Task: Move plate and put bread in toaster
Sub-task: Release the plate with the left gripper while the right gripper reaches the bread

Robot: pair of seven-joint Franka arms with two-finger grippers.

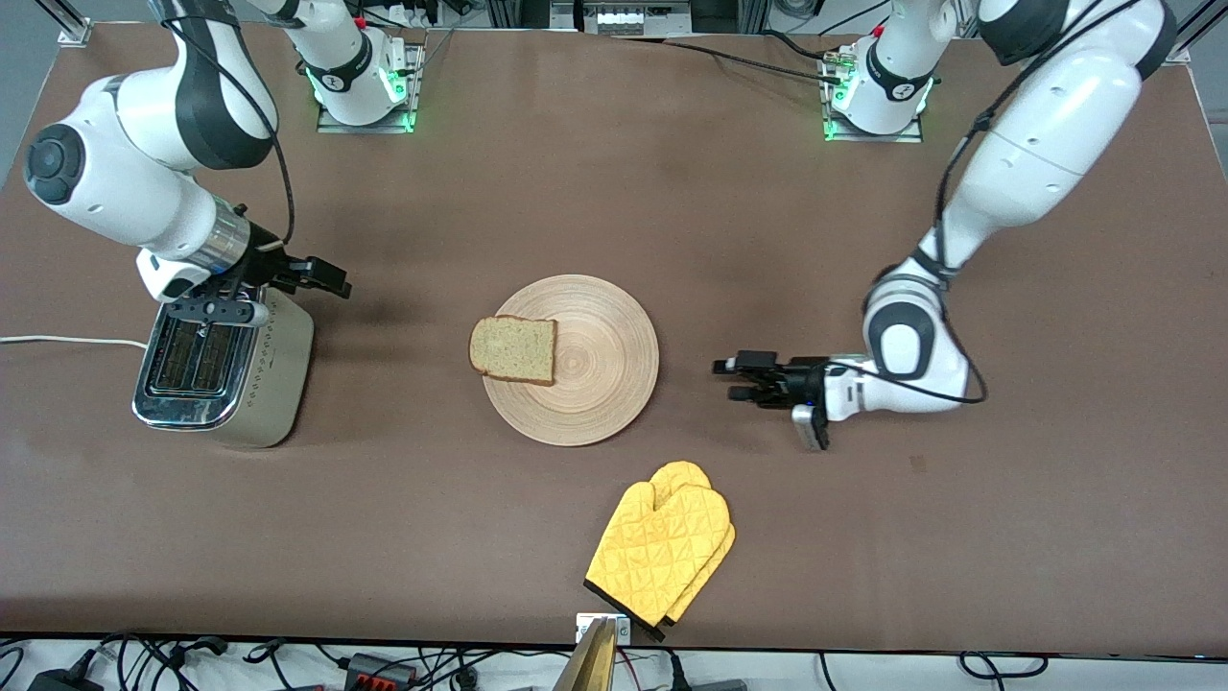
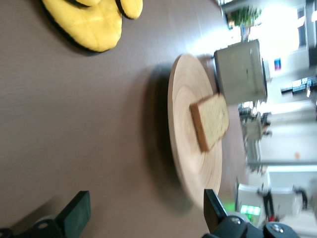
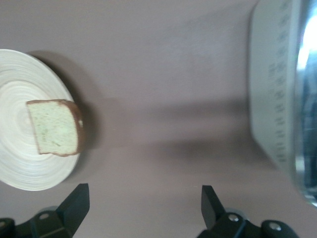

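Observation:
The round pale wooden plate point(image 1: 595, 384) lies in the middle of the table. The bread point(image 1: 514, 349) rests on its rim toward the right arm's end and overhangs the edge a little. The toaster point(image 1: 221, 369) stands at that end with both slots empty. My left gripper point(image 1: 734, 378) hangs low beside the plate, toward the left arm's end, open and clear of the rim. In the left wrist view the plate point(image 2: 183, 129) and bread point(image 2: 210, 121) lie ahead of the open left gripper point(image 2: 146, 213). My right gripper point(image 1: 331, 278) hovers open beside the toaster's top, nothing between its fingers point(image 3: 74, 201).
A pair of yellow oven mitts point(image 1: 662, 549) lies nearer to the front camera than the plate, close to the table's edge. The toaster's white cord point(image 1: 67, 340) runs off the table at the right arm's end.

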